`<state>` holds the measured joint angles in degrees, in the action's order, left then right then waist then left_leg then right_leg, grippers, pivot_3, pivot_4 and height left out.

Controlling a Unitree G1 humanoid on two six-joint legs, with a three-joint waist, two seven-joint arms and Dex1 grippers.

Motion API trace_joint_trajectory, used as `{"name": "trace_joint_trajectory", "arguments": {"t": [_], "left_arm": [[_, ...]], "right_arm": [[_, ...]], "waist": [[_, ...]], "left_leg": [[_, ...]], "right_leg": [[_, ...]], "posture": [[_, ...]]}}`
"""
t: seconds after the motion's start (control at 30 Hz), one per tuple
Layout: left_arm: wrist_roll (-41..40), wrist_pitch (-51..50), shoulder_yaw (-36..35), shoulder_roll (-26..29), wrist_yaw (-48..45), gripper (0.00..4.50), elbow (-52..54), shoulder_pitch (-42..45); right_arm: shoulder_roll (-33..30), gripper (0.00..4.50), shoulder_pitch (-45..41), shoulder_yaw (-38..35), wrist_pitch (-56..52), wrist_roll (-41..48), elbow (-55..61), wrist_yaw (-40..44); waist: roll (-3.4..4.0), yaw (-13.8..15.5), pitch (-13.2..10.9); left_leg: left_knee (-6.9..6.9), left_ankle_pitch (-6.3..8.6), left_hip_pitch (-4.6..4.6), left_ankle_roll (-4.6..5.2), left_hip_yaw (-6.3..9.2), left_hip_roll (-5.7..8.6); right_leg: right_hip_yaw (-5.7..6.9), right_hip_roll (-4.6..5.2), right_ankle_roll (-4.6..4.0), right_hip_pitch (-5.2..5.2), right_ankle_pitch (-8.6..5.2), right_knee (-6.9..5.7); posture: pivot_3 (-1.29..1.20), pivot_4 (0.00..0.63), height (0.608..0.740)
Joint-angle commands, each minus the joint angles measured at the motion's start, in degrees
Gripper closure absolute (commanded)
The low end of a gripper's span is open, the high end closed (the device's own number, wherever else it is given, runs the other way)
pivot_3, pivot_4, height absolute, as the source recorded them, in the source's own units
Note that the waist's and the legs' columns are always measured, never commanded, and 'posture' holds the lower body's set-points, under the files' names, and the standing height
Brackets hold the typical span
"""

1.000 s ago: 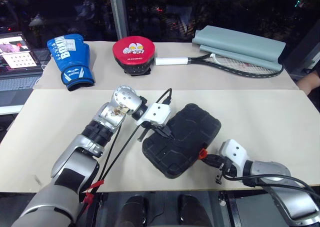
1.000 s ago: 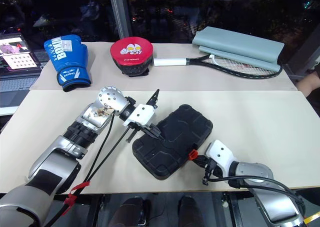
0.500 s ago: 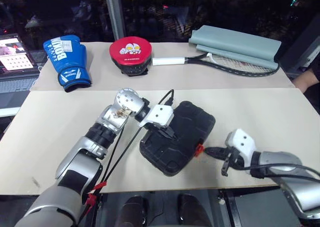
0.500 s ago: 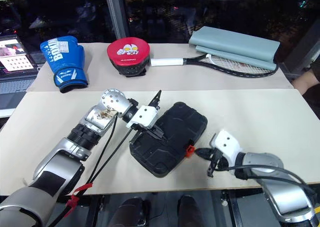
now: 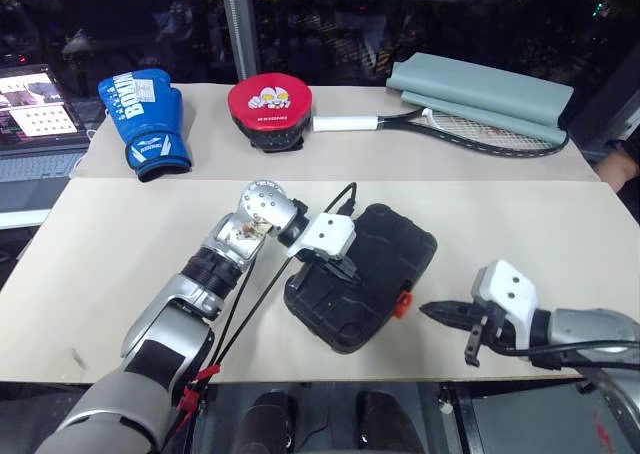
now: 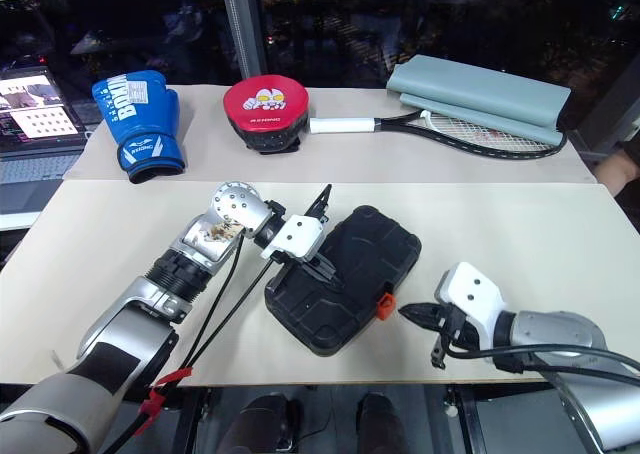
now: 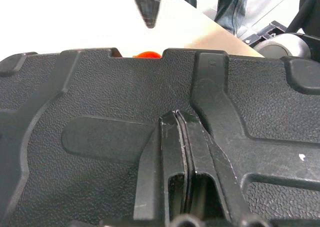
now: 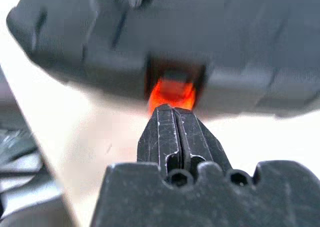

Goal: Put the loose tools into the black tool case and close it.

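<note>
The black tool case (image 5: 392, 251) lies closed on the beige table, its ribbed shell up and its small orange latch (image 5: 402, 303) facing the front right. My left gripper (image 5: 350, 271) is shut, its tips resting on the lid's middle (image 7: 176, 114). My right gripper (image 5: 425, 310) is shut and holds nothing. It hovers a short way off the latch, pointing at it (image 8: 167, 109), with a gap of bare table between. The loose tools are out of view.
Along the back of the table lie a blue boxing glove (image 5: 143, 119), a red-topped punch pad (image 5: 268, 109), a tennis racket (image 5: 450, 129) and a grey cover (image 5: 480, 86). A laptop (image 5: 35, 119) sits far left. A person's hand (image 5: 625, 164) shows at the right edge.
My right gripper has drawn back from the orange latch, away to the right and a little up. The left gripper has stayed on the lid. The camera shifted slightly.
</note>
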<state>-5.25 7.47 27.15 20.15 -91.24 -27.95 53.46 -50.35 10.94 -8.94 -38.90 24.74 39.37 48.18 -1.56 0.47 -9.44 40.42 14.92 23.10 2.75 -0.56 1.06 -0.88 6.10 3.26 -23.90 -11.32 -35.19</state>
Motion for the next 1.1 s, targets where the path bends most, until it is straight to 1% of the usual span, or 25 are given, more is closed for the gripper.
{"name": "trace_joint_trajectory", "arguments": {"t": [0.03, 0.23, 0.4, 0.63, 0.77, 0.9, 1.1], "left_arm": [[3.1, 0.0, 1.5, 0.4, -0.3, 4.44, -1.7, 0.2], [3.1, -0.4, 1.5, 0.4, -0.7, 4.44, -1.1, 0.3], [3.2, -0.6, 1.4, 0.5, -0.9, 4.44, -0.9, 0.3], [3.3, -0.6, 1.5, 0.7, -1.2, 4.44, -0.6, 0.2], [3.2, -0.7, 1.5, 0.3, -1.2, 4.44, -0.8, 0.3], [3.5, -0.4, 1.7, 0.0, -1.1, 4.44, -1.1, 0.2], [4.8, 1.9, 2.8, -0.8, -0.5, 4.44, -1.8, -0.5]], "right_arm": [[2.8, 4.5, -2.9, 4.1, 2.6, -2.6, -3.1, -2.7], [6.6, 4.5, -6.0, 10.0, 5.6, -6.7, -9.2, -4.7], [8.4, 4.5, -6.7, 11.6, 6.8, -7.8, -11.5, -5.1], [12.6, 4.5, -9.1, 10.5, 7.4, -6.1, -11.3, -6.3], [14.1, 4.5, -10.5, 9.5, 7.3, -5.2, -10.2, -6.6], [14.1, 4.5, -11.5, 8.5, 5.6, -4.1, -8.3, -6.4], [12.4, 4.5, -13.4, 6.9, 2.8, -2.0, -5.1, -5.5]], "waist": [[0.0, 0.0, 0.0], [0.01, 0.1, 0.0], [0.01, 0.0, 0.0], [0.01, -0.3, 0.0], [0.02, -1.0, 0.0], [0.02, -1.3, 0.0], [0.02, -1.3, 0.0]], "left_leg": [[0.0, 0.0, -0.03, 0.0, 0.0, 0.0], [0.01, 0.0, 0.0, 0.0, -0.01, 0.01], [0.01, 0.0, -0.01, 0.0, -0.01, 0.01], [0.01, 0.0, -0.1, 0.0, -0.01, -0.02], [0.01, 0.0, -0.07, 0.0, -0.01, -0.03], [0.01, -0.01, -0.02, -0.01, -0.01, -0.02], [0.01, -0.01, 0.01, -0.01, -0.02, -0.02]], "right_leg": [[0.0, -0.01, 0.0, 0.03, 0.0, 0.0], [0.0, -0.01, -0.01, -0.01, 0.0, 0.0], [0.0, -0.01, -0.01, -0.01, 0.0, -0.01], [-0.01, -0.04, -0.01, 0.06, 0.0, -0.01], [-0.04, -0.07, -0.03, 0.0, 0.02, -0.05], [-0.07, -0.07, -0.03, -0.1, 0.02, -0.11], [-0.1, -0.07, -0.04, -0.14, 0.02, -0.13]], "posture": [[0.0, 0.15, 0.736], [0.0, 0.15, 0.736], [0.0, 0.15, 0.736], [0.0, 0.15, 0.736], [0.0, 0.15, 0.736], [0.0, 0.15, 0.736], [0.0, 0.15, 0.736]]}}
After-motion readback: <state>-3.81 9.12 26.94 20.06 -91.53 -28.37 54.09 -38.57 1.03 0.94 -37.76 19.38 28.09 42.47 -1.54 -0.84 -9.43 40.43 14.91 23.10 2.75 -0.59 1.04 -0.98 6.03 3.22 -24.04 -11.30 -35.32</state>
